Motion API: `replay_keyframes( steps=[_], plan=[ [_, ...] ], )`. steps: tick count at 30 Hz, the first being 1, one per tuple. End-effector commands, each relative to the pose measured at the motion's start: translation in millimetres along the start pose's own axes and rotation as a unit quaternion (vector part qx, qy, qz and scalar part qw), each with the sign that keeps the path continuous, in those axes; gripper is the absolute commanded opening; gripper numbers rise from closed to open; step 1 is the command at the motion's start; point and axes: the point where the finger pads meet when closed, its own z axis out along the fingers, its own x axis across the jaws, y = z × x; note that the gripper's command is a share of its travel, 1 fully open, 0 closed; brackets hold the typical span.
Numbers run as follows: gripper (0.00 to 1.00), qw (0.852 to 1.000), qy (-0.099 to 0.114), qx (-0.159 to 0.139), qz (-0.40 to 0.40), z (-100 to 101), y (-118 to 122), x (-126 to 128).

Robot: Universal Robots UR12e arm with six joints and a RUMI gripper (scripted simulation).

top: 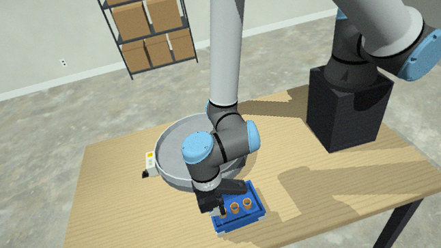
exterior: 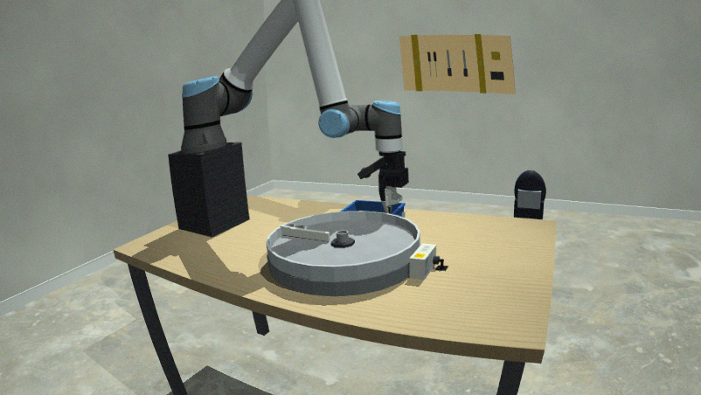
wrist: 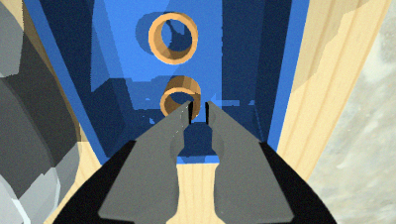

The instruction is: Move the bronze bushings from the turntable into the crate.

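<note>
- Bronze bushings (top: 235, 212) (wrist: 153, 44) are held in the blue crate (top: 242, 222) (exterior: 364, 204) (wrist: 293, 59).
- The tool (top: 218, 212) (exterior: 388, 210) (wrist: 199, 103) is slightly open, nothing gripped.
- A yellow label (top: 150, 154) (exterior: 419, 255) is seen, its writing too small to be read.

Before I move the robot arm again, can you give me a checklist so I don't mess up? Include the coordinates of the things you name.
1. Crate (top: 242, 222) (exterior: 365, 204) (wrist: 294, 64) sitting on the table (top: 111, 215) (exterior: 481, 294) (wrist: 198, 188): ok.
2. Three bronze bushings (top: 235, 212) (wrist: 154, 46) inside it: ok.
3. Gripper (top: 217, 213) (exterior: 387, 209) (wrist: 199, 103) spread wide: not ok, only a narrow gap between its tips.
4. Nearest bushing free of the tips: cannot tell, they overlap it in the wrist picture.
5. Turntable (top: 174, 181) (exterior: 343, 272) (wrist: 30, 119) finished, no bronze left: cannot tell, the white bar (exterior: 304, 234) hides part.
</note>
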Motion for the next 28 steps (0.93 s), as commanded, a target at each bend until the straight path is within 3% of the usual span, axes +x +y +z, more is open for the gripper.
replay_keyframes(
  steps=[1,11,15,28],
  plan=[
    [0.06,1.000,0.000,-0.001,0.000,-13.4,0.7,0.1],
    [0.06,1.000,0.000,-0.001,0.000,-60.2,0.6,0.1],
    [0.06,1.000,0.000,-0.001,0.000,-68.8,0.6,0.1],
    [0.06,1.000,0.000,-0.001,0.000,-68.8,0.6,0.1]
  ],
)
